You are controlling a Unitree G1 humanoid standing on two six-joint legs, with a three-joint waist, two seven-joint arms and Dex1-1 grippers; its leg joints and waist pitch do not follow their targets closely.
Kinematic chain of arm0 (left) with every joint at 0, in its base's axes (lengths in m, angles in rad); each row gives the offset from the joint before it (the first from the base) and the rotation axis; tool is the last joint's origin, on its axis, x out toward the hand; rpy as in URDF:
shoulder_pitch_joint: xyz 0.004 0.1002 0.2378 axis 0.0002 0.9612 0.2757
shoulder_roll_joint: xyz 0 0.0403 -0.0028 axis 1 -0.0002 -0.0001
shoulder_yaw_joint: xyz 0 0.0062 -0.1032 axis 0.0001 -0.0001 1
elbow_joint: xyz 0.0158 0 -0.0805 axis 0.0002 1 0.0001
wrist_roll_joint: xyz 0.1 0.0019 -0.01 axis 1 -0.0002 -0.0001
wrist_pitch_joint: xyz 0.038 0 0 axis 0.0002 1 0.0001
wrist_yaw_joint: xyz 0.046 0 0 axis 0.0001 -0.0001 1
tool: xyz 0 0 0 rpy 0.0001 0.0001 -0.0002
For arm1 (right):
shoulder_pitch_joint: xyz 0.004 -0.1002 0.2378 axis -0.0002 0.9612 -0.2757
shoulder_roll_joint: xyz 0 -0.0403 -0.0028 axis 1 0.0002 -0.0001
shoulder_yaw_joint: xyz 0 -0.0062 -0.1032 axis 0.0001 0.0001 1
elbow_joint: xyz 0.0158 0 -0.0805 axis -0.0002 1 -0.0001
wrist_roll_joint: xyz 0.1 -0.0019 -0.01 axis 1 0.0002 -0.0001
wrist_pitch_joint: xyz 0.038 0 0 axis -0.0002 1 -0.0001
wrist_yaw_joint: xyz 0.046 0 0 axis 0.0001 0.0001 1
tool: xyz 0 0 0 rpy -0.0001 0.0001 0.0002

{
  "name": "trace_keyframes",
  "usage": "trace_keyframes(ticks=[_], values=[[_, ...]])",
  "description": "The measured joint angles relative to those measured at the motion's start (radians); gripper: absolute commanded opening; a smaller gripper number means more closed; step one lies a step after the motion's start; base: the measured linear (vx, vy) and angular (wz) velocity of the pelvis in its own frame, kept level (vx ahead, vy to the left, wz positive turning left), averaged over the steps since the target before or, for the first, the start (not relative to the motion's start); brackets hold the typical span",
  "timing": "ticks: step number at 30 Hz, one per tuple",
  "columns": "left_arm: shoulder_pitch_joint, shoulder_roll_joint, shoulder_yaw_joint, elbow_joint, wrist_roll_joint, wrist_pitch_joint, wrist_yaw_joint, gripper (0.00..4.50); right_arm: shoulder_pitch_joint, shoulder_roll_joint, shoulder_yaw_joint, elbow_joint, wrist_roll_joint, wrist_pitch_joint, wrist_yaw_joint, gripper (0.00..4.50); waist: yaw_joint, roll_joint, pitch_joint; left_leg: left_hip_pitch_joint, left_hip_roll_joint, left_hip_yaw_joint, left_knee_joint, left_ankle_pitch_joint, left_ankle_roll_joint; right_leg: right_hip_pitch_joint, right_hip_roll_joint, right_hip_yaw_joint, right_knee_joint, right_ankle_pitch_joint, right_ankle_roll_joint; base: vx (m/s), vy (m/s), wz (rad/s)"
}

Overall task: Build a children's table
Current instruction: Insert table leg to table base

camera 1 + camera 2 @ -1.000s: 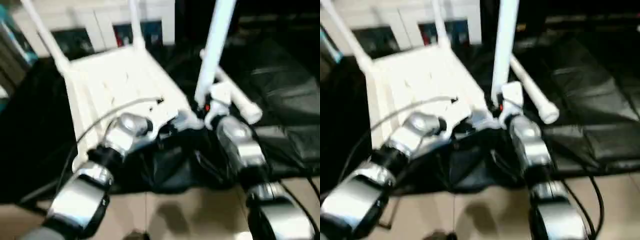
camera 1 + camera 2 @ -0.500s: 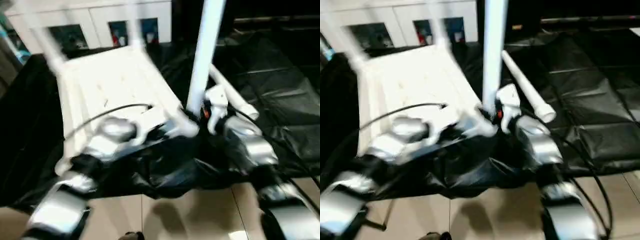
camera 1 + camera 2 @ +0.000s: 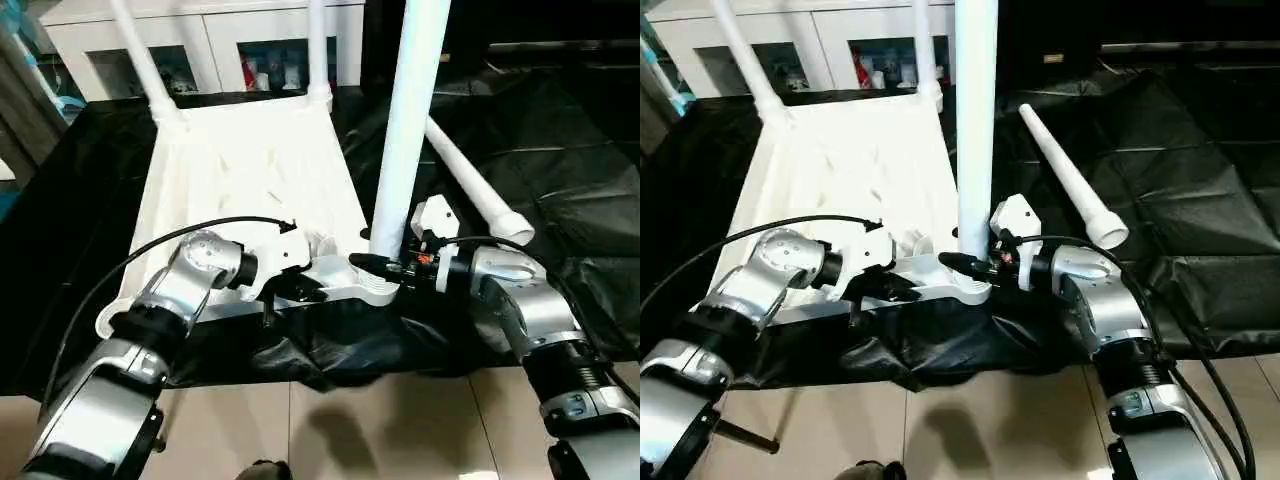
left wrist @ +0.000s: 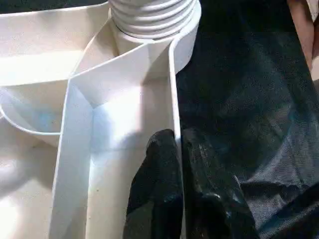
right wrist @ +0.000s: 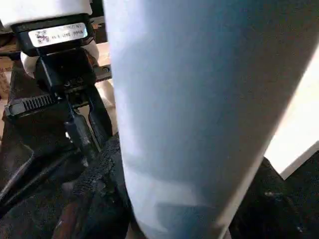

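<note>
Tabletop (image 3: 240,165) lies upside down on the black sheet; the left gripper (image 4: 177,164) pinches its near rim. At the near right corner socket (image 3: 375,285) a leg (image 3: 408,120) stands upright, the right gripper (image 3: 400,265) clasping its base. A loose leg (image 3: 470,185) lies beyond the right arm.

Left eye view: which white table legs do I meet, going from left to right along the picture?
Far left leg → far right leg → upright leg held by the right gripper → loose leg lying on the black sheet.
</note>
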Motion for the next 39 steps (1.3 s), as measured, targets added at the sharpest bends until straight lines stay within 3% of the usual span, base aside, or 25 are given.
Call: trace_keyframes(ticks=[4,9,15,21,24,29,33,39], values=[[-0.025,-0.028,0.015,0.040,0.021,0.027,0.087,0.00,-0.017,0.055,-0.037,0.046,-0.009,-0.001,-0.146,1.92,-0.006,0.000,0.001,0.001,0.000,0.004,-0.003,0.000,-0.004,-0.002,-0.001,0.002,0.000,0.005,-0.009,-0.013,0.005,-0.01],[-0.065,-0.116,0.032,0.079,0.029,0.130,0.258,0.00,-0.127,0.144,-0.111,0.229,-0.016,-0.006,-0.463,1.92,-0.021,-0.001,0.002,-0.001,-0.002,0.012,-0.014,0.002,-0.011,-0.015,-0.004,0.007,-0.007,0.020,-0.034,-0.045,0.020,-0.08],[-0.138,-0.265,0.081,0.175,0.025,0.235,0.500,0.00,-0.270,0.199,-0.201,0.435,-0.015,-0.025,-0.780,1.92,-0.004,-0.002,0.003,0.006,-0.002,0.029,-0.027,0.004,-0.010,-0.019,-0.004,0.020,-0.021,0.031,-0.032,0.000,0.000,0.00],[-0.148,-0.307,0.088,0.174,0.028,0.255,0.596,0.00,-0.315,0.211,-0.211,0.496,-0.048,-0.073,-0.858,1.92,-0.003,-0.004,0.002,0.003,-0.002,0.031,-0.028,0.016,-0.001,-0.019,-0.004,0.023,-0.022,0.033,-0.028,0.000,0.000,0.00],[-0.148,-0.304,0.088,0.175,0.036,0.238,0.606,0.00,-0.319,0.215,-0.211,0.513,-0.052,-0.112,-0.851,1.92,-0.005,-0.005,0.002,-0.003,-0.003,0.031,-0.028,0.017,0.001,-0.027,-0.004,0.024,-0.022,0.037,-0.022,0.000,0.000,0.00],[-0.124,-0.258,0.083,0.173,0.047,0.159,0.577,0.00,-0.295,0.248,-0.232,0.503,-0.025,-0.194,-0.744,1.92,-0.015,-0.008,0.004,-0.005,-0.001,0.031,-0.028,0.018,0.003,-0.035,-0.004,0.025,-0.022,0.045,-0.015,0.000,0.000,0.00],[-0.090,-0.215,0.074,0.124,0.045,0.101,0.490,0.00,-0.203,0.250,-0.243,0.378,0.043,-0.217,-0.617,1.92,-0.004,-0.008,0.005,-0.010,-0.001,0.031,-0.031,0.020,0.006,-0.045,-0.004,0.027,-0.020,0.047,-0.013,0.000,0.000,0.00],[-0.076,-0.199,0.091,0.096,0.017,0.034,0.456,0.00,-0.040,0.198,-0.198,0.050,0.090,-0.118,-0.542,1.92,0.020,0.002,0.003,-0.037,0.001,0.031,-0.024,0.030,0.020,-0.070,-0.003,0.023,-0.014,0.059,0.009,0.000,0.000,0.00]])
